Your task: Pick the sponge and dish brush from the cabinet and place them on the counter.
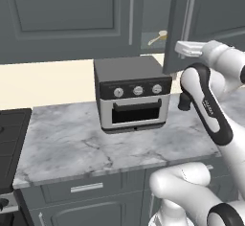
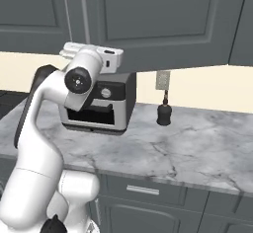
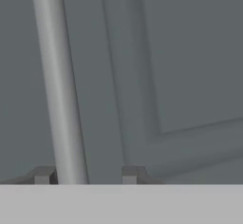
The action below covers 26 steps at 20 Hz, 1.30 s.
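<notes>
- Marbled grey-white counter (image 1: 86, 143) carries a black toaster oven (image 1: 132, 94); a small dark bottle-like item (image 2: 164, 113) stands by the wall outlet; black stovetop (image 1: 12, 139) at far left
- Dark grey upper cabinet (image 1: 62, 19): right-hand door (image 1: 201, 14) swung partly open, grey inner shelf showing in the gap
- Dish brush (image 1: 158, 38) lies on that shelf, cream handle and tan head visible; sponge cannot be made out
- Gripper (image 3: 85, 175) sits at the door's slim metal handle (image 3: 59, 85); handle runs between the two fingertips (image 3: 43, 174), touching the left one, with space to the right one; jaws part-closed, a firm clamp cannot be confirmed
- Step in hand, by judgement: opening the door, before either pick
- Next move likely calls for swinging the door wider, releasing the handle, then reaching into the shelf for the brush
</notes>
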Tool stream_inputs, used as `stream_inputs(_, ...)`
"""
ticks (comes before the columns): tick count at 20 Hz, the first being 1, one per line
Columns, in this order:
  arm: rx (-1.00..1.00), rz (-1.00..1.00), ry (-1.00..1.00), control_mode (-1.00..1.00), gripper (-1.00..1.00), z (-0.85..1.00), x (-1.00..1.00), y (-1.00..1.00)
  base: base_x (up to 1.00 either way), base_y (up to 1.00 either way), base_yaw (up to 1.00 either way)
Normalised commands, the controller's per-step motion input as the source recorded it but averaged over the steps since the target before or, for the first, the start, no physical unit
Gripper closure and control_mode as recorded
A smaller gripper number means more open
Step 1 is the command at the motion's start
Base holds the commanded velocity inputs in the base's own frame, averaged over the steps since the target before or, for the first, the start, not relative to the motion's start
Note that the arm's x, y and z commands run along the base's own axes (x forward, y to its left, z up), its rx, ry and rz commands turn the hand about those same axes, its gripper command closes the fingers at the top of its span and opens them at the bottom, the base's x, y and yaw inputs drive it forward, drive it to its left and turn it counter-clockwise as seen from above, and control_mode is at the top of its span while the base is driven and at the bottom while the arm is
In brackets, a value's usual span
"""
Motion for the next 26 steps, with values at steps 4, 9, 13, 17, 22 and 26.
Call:
stream_inputs(4, 0.02, 0.01, 0.0, -1.0, 1.0, 0.41, -0.61, -0.63, 0.0, 0.0, 0.0)
stream_inputs(9, 0.02, 0.01, 0.0, -1.0, 1.0, 0.43, -0.58, -0.64, 0.0, 0.0, 0.0)
stream_inputs(13, 0.02, 0.0, 0.04, -1.0, 1.0, 0.43, -0.54, -0.61, 0.0, 0.0, 0.0)
stream_inputs(17, 0.02, 0.0, 0.07, -1.0, 1.0, 0.45, -0.51, -0.58, 0.0, 0.0, 0.0)
stream_inputs(22, 0.03, 0.0, 0.07, -1.0, 1.0, 0.42, -0.49, -0.6, 0.0, 0.0, 0.0)
stream_inputs(26, 0.05, 0.01, 0.04, -1.0, -1.0, 0.26, -0.25, -0.38, 0.0, 0.0, 0.0)
